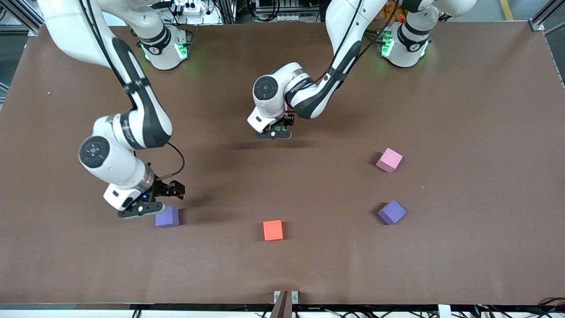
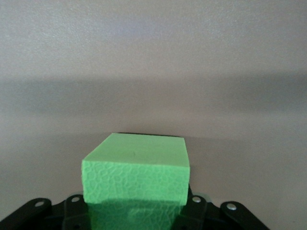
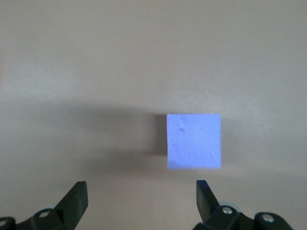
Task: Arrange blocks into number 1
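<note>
I'm seeing the orange block (image 1: 273,230) lying nearest the front camera, about mid-table, alone. Just farther back, toward the right arm's end, a purple block (image 1: 167,217) is sitting on the table (image 1: 463,265); the right gripper (image 1: 156,201) is hovering well above the table near it, fingers (image 3: 76,201) spread wide and holding nothing — in the right wrist view that same block (image 3: 194,141) is showing ahead of the open fingertips, not between them. Toward the left arm's end, a second purple block (image 1: 391,212) is resting at roughly the same depth, turned at an angle. Farther from the camera than that one, the pink block (image 1: 389,160) is lying, also rotated, the two apart from each other. Farthest back, the left gripper (image 1: 276,131) is hanging over the bare middle of the table, closed on a green block (image 2: 135,175) — the left wrist view is showing the cube clamped between the jaws, its top face level. From the front view I'm barely catching any green under the wrist.
</note>
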Robot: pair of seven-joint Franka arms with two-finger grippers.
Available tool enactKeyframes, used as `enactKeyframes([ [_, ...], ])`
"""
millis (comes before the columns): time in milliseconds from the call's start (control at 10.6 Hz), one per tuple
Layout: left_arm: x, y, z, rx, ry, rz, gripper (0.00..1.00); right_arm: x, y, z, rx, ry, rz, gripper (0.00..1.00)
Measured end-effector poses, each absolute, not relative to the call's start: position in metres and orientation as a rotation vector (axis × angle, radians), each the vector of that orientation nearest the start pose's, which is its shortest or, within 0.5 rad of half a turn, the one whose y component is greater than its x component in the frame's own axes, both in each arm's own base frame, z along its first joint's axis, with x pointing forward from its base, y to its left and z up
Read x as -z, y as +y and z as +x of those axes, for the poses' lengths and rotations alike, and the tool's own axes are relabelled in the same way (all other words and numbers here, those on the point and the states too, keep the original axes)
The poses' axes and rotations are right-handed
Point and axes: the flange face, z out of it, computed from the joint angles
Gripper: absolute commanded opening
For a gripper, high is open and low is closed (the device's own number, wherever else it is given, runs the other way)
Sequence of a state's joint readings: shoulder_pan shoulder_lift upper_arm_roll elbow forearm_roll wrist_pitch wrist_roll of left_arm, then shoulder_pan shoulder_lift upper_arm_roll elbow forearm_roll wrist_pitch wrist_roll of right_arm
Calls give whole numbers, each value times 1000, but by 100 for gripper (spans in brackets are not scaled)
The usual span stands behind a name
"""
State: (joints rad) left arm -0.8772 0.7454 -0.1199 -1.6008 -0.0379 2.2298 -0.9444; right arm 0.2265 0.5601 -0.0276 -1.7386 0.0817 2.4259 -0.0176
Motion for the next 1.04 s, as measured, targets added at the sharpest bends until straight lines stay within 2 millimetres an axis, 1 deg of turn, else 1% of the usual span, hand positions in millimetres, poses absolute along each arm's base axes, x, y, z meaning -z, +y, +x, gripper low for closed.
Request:
enactKeyframes([
  [94,-185,-569,377,-241,1,-3104,99,-252,136,669,200,-248,-3073,100],
  [189,-185,-569,377,-240,2,-3104,100,-255,136,673,223,-245,-3070,100],
  [377,-185,-570,377,-238,-17,-3105,100,-288,130,682,263,-230,-3062,100],
  [471,-186,-571,377,-234,-56,-3106,100,-295,127,682,257,-224,-3063,100],
  [566,-188,-572,379,-229,-102,-3106,100,-292,126,682,246,-220,-3065,100],
  [660,-191,-571,382,-219,-152,-3106,100,-285,122,681,230,-213,-3068,100],
  [754,-198,-569,389,-197,-198,-3105,100,-278,113,682,216,-195,-3073,100],
  [848,-207,-563,401,-170,-248,-3098,100,-270,103,683,202,-191,-3078,100],
  [943,-218,-551,417,-150,-310,-3082,100,-264,95,685,197,-199,-3080,100],
  [1037,-231,-533,437,-136,-373,-3059,100,-263,92,688,204,-205,-3080,100],
])
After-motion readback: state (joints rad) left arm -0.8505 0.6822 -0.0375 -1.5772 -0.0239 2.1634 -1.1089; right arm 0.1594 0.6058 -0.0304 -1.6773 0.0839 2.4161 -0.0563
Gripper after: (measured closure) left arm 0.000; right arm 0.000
